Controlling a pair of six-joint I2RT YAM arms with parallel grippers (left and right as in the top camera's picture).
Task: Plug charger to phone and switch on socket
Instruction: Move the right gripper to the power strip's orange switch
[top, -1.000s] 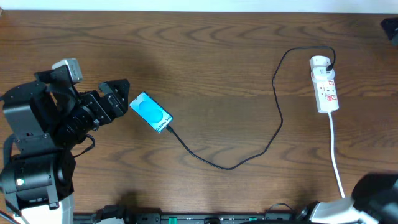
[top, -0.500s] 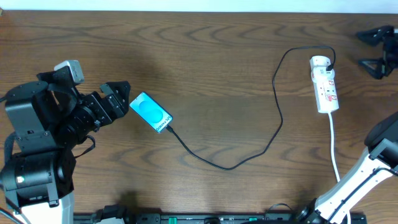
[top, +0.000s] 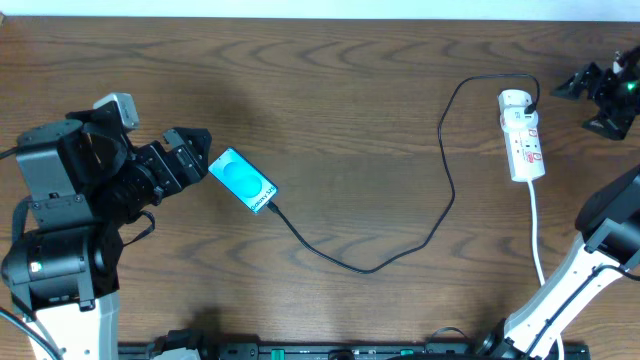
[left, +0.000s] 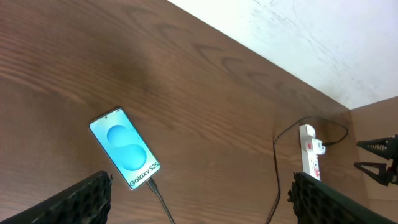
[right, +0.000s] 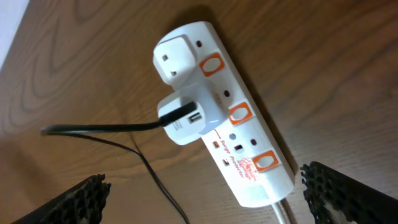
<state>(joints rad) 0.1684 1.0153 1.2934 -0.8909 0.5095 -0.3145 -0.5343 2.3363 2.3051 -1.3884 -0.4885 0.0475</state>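
The dark brown wood-grain table (top: 330, 90) carries everything. Over its left edge the left gripper (top: 197, 155) hangs with its jaws spread wide and empty, just beside the upper-left end of the small flat phone with the teal-blue screen (top: 242, 180). The phone lies slantwise in the left half of the table. Over the far right corner the right gripper (top: 575, 106) also stands wide and holds nothing.

The white elongated power strip with red markings (top: 522, 137), the socket, lies near that far right corner. Its long axis runs from the far edge toward the near edge, and its white cord trails to the near edge. The long thin black charger cable (top: 440, 215) loops from a white adapter (right: 189, 118) seated in the strip, across the middle of the table, to the phone's lower end. There its small black plug tip (top: 272, 208) looks already seated, though the joint is too small to be sure.

What seems left is the orange-red switch (right: 240, 113) beside the adapter. The right arm is much the nearer, with the strip lying just inward of its jaws, broadside to them, switch row facing up
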